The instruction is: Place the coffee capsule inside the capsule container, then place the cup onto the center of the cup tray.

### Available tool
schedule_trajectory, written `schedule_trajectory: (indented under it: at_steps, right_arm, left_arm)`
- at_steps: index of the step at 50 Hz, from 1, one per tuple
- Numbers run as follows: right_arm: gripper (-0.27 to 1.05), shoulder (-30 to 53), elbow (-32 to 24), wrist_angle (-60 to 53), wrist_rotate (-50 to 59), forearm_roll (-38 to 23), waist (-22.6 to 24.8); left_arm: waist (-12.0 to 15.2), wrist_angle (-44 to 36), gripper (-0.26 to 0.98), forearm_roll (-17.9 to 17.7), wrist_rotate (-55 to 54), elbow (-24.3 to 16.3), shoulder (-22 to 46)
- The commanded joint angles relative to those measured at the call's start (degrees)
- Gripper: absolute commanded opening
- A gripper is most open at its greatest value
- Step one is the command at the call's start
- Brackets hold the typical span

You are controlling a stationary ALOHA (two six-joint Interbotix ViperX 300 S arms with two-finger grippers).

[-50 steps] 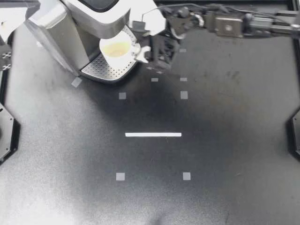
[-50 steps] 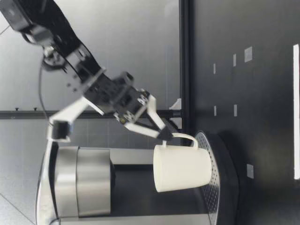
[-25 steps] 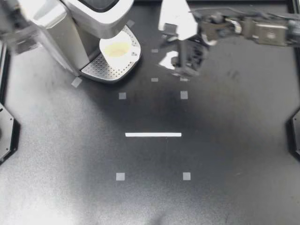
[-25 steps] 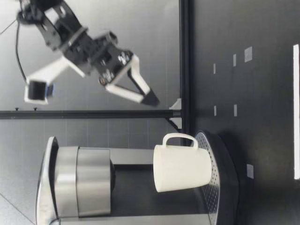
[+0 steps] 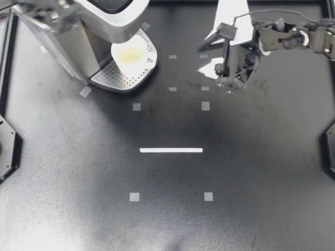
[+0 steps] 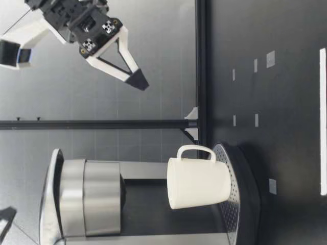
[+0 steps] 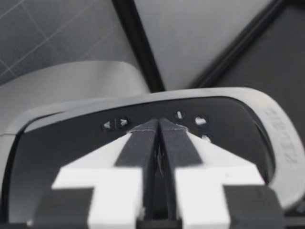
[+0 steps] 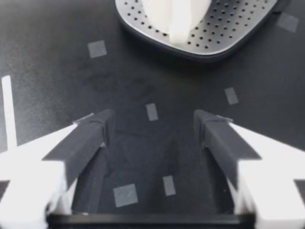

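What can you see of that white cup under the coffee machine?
It is a white cup, ceramic by its look, with one loop handle turned toward my right arm's side. It stands upright on the perforated metal cup tray, beneath the coffee machine's overhanging head. Only the tray touches it. From above its inside looks pale yellowish; whether it holds anything I cannot tell.

Smooth white cup (image 5: 131,54), perforated metal cup tray (image 5: 112,79), matt black table (image 5: 235,172)

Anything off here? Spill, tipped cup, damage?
Nothing stands out. The cup stands upright on the cup tray, under the coffee machine head, with no spill visible on the tray or the table. My right gripper is open, clear of the cup.
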Motion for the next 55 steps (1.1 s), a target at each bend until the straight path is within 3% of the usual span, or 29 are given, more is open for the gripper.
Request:
schedule_trajectory:
  at_steps: [1, 7, 13, 18, 55]
  right_arm:
    - [0.62, -1.6, -0.4, -0.8, -0.3, 0.3, -0.4]
    - [0.62, -1.3, -0.4, -0.8, -0.8, 0.3, -0.3]
    - [0.62, -1.1, -0.4, -1.3, -1.1, 0.1, -0.3]
    - [0.62, -1.0, -0.4, -1.8, -1.1, -0.4, -0.3]
    - [0.62, -1.0, 0.1, -1.8, -1.1, -0.4, -0.3]
  left_arm:
    - [0.3, 3.6, 0.11, 0.1, 0.8, -4.7, 1.8]
    - [0.3, 7.9, 0.11, -1.0, 4.3, -9.1, 4.6]
    - [0.4, 10.7, 0.11, -6.2, 9.0, -12.5, 6.9]
    - [0.4, 11.8, 0.11, -8.5, 11.2, -13.7, 8.3]
    - [1.8, 13.8, 0.11, -8.7, 11.7, -12.7, 9.5]
